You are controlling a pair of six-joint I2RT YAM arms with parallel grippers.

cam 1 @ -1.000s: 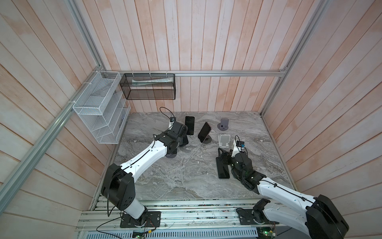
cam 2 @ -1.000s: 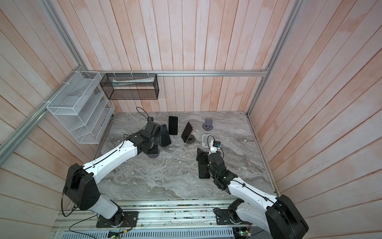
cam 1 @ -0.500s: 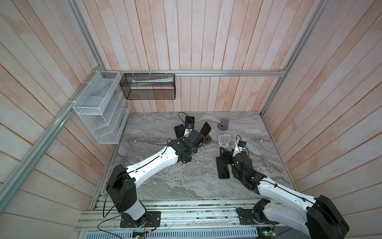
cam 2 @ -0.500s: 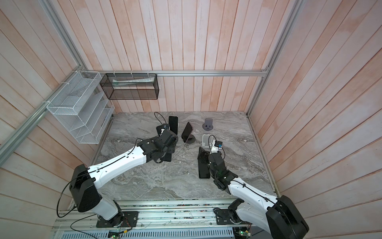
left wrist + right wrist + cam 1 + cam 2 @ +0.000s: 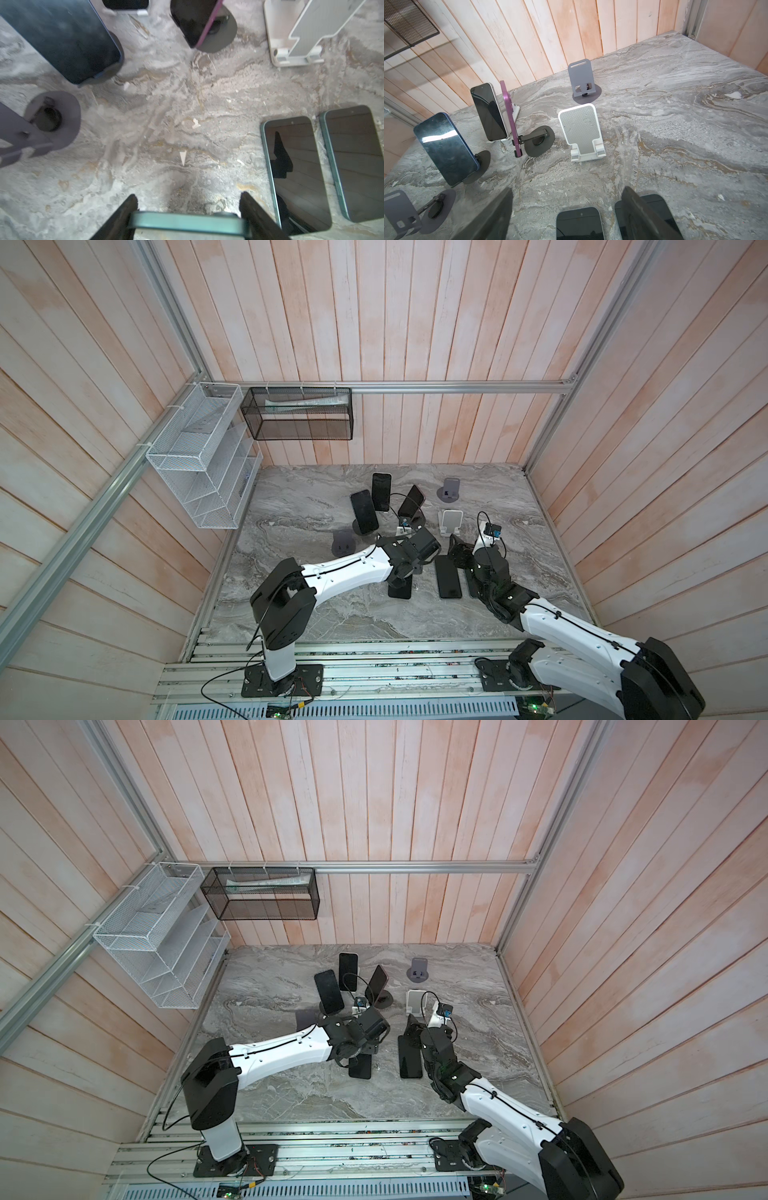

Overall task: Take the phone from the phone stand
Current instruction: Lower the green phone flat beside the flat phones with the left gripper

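My left gripper is shut on a teal-edged phone, gripped across its width just above the marble table. In both top views this phone hangs under the left gripper at the table's middle. An empty grey phone stand stands behind it to the left. My right gripper is open and low over two phones lying flat, one between its fingers and another partly hidden by a finger.
Three phones rest on stands at the back: a dark blue one, a white one and a purple one. An empty white stand and an empty grey stand stand nearby. Wire baskets hang on the wall.
My left arm has swung from the stands at the back left toward the front middle of the table, carrying the teal-edged phone. The right arm has shifted slightly to the right.
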